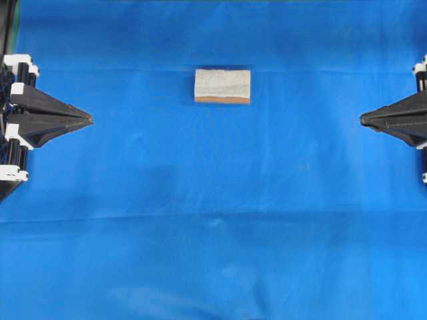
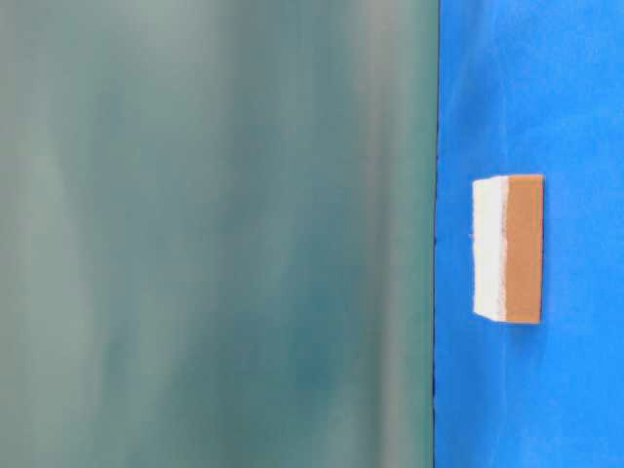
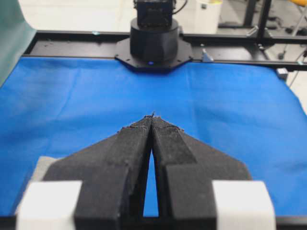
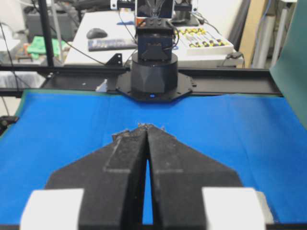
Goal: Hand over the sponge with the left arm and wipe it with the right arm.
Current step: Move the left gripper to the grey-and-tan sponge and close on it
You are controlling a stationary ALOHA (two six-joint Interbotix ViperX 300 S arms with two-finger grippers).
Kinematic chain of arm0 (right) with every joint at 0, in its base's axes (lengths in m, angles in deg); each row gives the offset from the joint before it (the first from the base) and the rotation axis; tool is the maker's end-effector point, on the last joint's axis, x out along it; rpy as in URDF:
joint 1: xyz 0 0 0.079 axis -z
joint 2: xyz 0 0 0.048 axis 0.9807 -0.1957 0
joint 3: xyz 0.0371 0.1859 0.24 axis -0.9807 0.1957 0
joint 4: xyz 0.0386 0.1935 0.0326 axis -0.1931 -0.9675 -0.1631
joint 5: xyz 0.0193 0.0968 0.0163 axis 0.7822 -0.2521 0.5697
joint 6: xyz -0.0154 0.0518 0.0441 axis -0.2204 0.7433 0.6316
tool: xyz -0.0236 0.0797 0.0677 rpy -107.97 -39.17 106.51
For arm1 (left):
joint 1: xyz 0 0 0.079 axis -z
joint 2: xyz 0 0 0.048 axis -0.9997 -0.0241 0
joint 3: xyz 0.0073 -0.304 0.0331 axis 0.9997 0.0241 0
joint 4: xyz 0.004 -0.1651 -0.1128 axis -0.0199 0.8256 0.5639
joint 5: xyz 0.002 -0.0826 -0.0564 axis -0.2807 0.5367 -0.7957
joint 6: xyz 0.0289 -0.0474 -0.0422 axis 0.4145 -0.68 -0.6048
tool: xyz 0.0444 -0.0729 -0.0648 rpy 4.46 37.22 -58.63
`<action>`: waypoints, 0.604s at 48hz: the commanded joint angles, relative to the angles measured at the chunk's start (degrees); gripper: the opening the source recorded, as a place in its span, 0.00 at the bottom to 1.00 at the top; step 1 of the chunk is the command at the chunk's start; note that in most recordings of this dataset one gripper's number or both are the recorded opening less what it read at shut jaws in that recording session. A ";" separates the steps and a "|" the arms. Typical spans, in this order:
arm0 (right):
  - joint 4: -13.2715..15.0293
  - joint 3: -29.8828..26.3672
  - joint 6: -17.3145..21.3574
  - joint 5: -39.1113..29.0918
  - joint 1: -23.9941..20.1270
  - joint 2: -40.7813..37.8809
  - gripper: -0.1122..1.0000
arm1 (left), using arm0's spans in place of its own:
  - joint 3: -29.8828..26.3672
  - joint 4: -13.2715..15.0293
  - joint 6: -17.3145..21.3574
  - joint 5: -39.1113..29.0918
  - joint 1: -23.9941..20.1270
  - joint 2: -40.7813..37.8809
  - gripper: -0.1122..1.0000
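The sponge (image 1: pixel 222 85) shows a speckled grey-white scouring face with a thin orange-brown strip along its 6 o'clock edge; from table level its layers read plain white and orange-brown. It lies on a bright blue cloth (image 1: pixel 213 220). The left gripper (image 1: pixel 88 119) at 9 o'clock and the right gripper (image 1: pixel 363 119) at 3 o'clock have matte black fingers with white blocks behind.

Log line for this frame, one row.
phase: start | sponge: untouched on blue cloth | left gripper: shut, empty | right gripper: shut, empty
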 commanded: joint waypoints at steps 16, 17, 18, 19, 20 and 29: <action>0.26 -2.90 -0.18 -5.54 0.88 -0.88 0.11 | -2.11 1.58 1.05 0.79 -3.69 -2.55 0.10; 0.18 -2.90 -0.18 -5.54 0.97 -0.97 0.11 | -2.11 1.58 1.05 0.88 -4.13 -2.99 0.10; 0.26 -2.90 -0.18 -5.54 1.05 -0.88 0.11 | -2.29 1.58 1.05 0.88 -4.48 -3.43 0.10; 0.18 -2.90 -0.18 -5.63 1.14 -0.88 0.11 | -2.37 1.58 1.05 0.88 -5.01 -3.87 0.10; 0.26 -2.90 -0.18 -5.63 1.14 -0.97 0.11 | -2.46 1.58 1.05 0.88 -5.36 -4.39 0.10; 0.26 -2.90 -0.18 -5.45 1.85 -0.88 0.11 | -4.75 1.41 2.90 1.67 -8.88 -10.20 0.10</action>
